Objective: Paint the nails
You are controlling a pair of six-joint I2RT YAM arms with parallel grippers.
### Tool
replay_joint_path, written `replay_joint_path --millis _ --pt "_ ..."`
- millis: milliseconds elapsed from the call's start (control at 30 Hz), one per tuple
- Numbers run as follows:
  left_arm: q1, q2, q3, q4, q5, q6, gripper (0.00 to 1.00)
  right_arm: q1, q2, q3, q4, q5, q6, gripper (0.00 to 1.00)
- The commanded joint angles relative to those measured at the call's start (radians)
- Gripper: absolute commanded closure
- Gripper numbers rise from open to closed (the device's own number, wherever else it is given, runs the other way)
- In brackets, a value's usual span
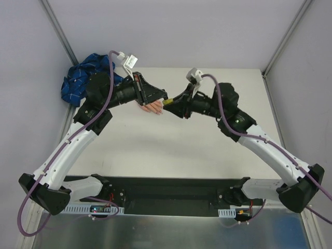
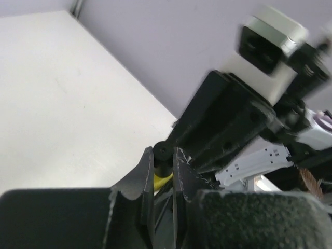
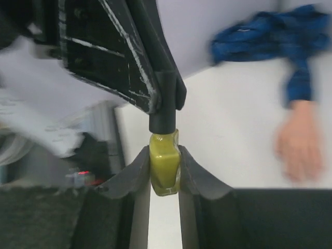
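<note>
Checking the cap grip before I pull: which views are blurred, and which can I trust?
Right wrist: yellow polish bottle and black cap fairly crisp; mannequin hand and blue sleeve behind are soft. Left wrist: cap readable, right arm behind it smeared. Top external: evenly lit, sharp, no glare, bottle tiny.

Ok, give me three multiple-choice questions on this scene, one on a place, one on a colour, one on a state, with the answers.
1. Where is the hand? A. flat on the table B. in a box C. on a shelf
2. What colour is the bottle? A. red B. yellow-green C. blue
3. How is the cap? A. lying loose B. missing C. on the bottle, gripped by the left end effector
Answers: A, it lies on the white top; B, seen between the right end effector fingers; C, the black cap sits atop the bottle, pinched.
</note>
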Motion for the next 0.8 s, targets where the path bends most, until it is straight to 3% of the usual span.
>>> replay_joint_path --millis 0,100,533,567,600,700,767 --pt "-0.112 -0.015 0.15 -0.255 -0.377 0.098 1.0 0.348 -0.092 0.027 -0.169 1.089 -0.574 1.0" --pt "-0.161 0.004 0.213 -0.329 -0.501 0.08 1.0 0.414 -0.089 -0.005 -0.095 1.243 -0.644 1.0" --pt "-0.174 0.011 0.201 -0.323 -0.538 -0.121 1.0 0.407 -0.135 -0.068 -0.015 1.042 -0.618 1.0" --pt "-0.175 0.011 0.198 -0.322 -0.529 -0.118 0.95 0.399 -0.145 -0.067 -0.03 1.013 -0.598 1.0" --pt "-0.174 0.004 0.193 -0.314 -0.515 -0.108 0.68 0.385 -0.149 -0.065 -0.042 0.979 -0.58 1.0" --pt "-0.174 -0.038 0.151 -0.273 -0.46 -0.051 0.25 0.28 -0.164 -0.048 -0.116 0.782 -0.489 1.0" --pt "-0.162 -0.076 0.129 -0.238 -0.417 0.004 0.16 0.203 -0.167 -0.039 -0.146 0.515 -0.393 1.0"
